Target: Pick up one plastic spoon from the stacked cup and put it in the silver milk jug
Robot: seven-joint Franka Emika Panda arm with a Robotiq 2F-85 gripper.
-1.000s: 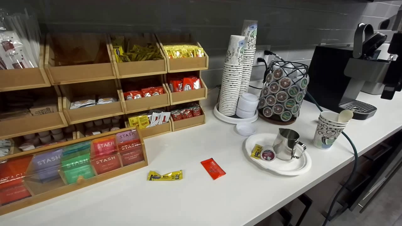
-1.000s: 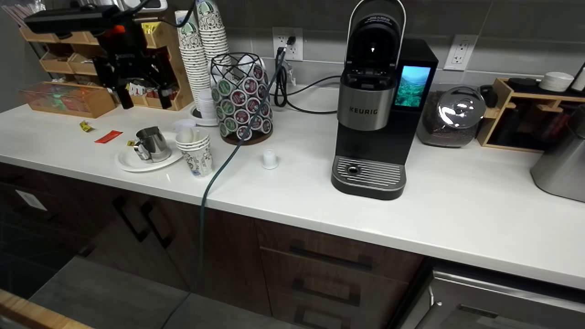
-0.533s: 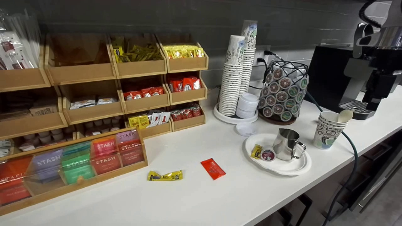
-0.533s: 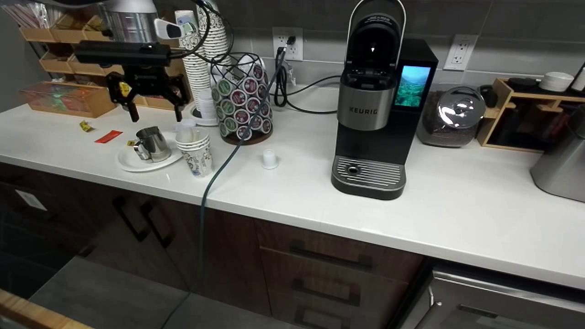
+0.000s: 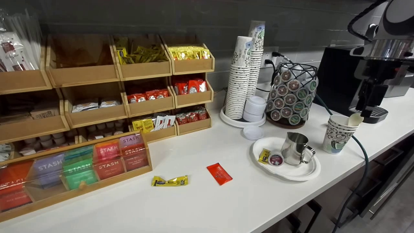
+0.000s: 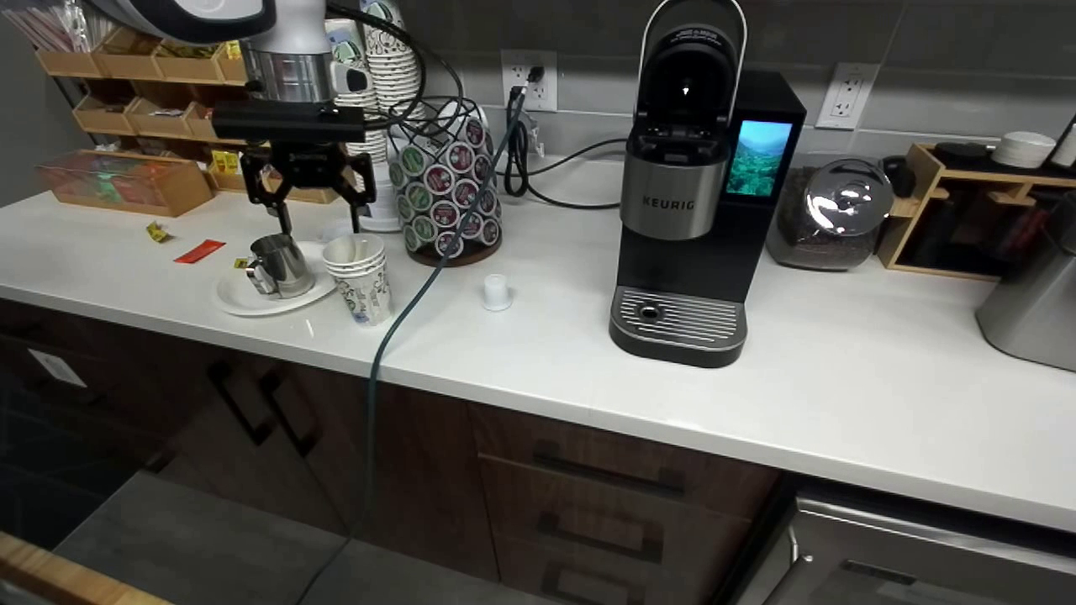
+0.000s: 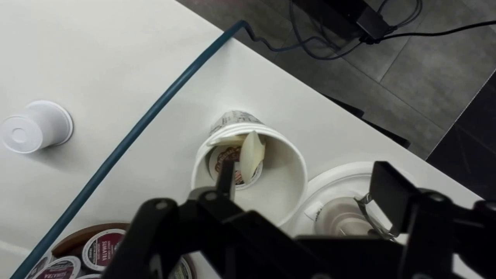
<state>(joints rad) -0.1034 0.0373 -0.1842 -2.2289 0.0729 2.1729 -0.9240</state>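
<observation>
Nearest, above the stacked cup [image 6: 366,296], the gripper [image 6: 320,227] hangs with its jaws spread wide and nothing between them. Inside the stacked cup leans the plastic spoon [image 7: 252,158], bowl end above the rim; another pale strip [image 7: 226,140] beside it in there may be a second one, so two could come up together. In the wrist view the spoon sits well off the jaws' midline, close to one finger; a straight descent might put that finger onto spoon or rim and tip the probably light stack. Closing too deep could pinch the paper side and lift cups along with the spoon. Near the stacked cup, the silver milk jug [image 5: 293,149] stands on a white plate [image 5: 310,170]; the other finger could catch the jug's handle. Past the stacked cup's opposite side runs a blue-green cord [image 7: 155,111]; a sideways swing could snag it. Farthest, behind the stacked cup in an exterior view, the pod carousel [image 6: 437,181] might be bumped by an overlong reach.
</observation>
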